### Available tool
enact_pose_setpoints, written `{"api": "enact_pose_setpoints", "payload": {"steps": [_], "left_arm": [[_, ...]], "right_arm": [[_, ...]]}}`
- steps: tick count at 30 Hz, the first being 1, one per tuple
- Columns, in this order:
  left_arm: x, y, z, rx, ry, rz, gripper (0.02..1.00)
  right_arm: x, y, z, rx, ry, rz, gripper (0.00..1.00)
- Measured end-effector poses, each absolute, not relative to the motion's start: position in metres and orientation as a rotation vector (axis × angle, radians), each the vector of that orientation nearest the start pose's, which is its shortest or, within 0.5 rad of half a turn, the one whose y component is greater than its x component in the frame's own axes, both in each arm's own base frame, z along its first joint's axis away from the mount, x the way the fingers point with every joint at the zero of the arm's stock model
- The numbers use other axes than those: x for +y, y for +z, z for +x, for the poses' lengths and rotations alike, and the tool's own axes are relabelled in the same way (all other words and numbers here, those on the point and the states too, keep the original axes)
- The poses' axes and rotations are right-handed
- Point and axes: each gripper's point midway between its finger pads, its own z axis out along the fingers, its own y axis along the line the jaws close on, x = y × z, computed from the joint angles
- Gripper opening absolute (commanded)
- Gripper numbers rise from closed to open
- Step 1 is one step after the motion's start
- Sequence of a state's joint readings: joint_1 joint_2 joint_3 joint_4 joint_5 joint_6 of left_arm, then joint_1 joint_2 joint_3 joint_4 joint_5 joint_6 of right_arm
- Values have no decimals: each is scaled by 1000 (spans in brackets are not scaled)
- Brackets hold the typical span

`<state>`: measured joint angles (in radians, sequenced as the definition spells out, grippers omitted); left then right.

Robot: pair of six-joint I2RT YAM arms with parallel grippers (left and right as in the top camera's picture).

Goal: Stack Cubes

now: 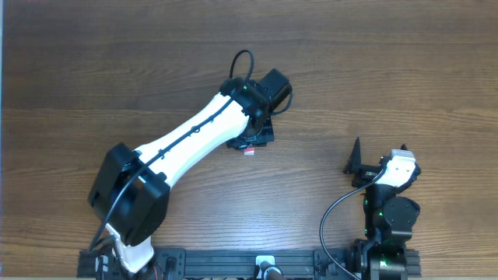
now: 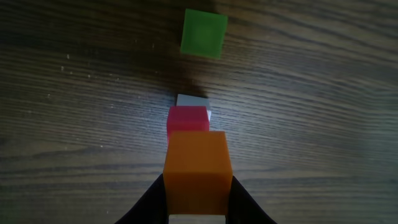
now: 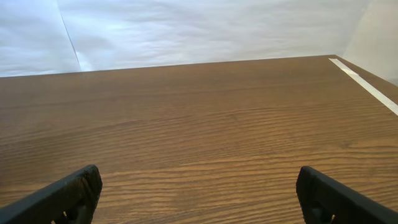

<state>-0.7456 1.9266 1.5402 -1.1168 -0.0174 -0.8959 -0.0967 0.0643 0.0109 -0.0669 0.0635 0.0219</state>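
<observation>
Left claw pinching an orange cube from both sides.
Left arm stretches diagonally to mid-table, wrist turned downward, orange cube over a red cube atop a white cube; green cube lies apart. Right claw spread wide near its base.

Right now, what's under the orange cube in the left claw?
A red cube, with the edge of a white cube past it. The orange cube covers the rest; contact can't be told.

Overhead straight down, left wrist close over shared red cube (right level)
</observation>
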Motion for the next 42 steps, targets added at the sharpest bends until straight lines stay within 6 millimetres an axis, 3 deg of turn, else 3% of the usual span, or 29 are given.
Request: {"api": "enact_pose_setpoints", "payload": {"steps": [9, 42], "left_arm": [[-248, 71, 272, 3117, 7, -229, 102], [-251, 67, 275, 3113, -3, -211, 106]], "right_arm": [[-35, 148, 246, 1686, -110, 148, 993], [-35, 148, 246, 1686, -110, 148, 993]]}}
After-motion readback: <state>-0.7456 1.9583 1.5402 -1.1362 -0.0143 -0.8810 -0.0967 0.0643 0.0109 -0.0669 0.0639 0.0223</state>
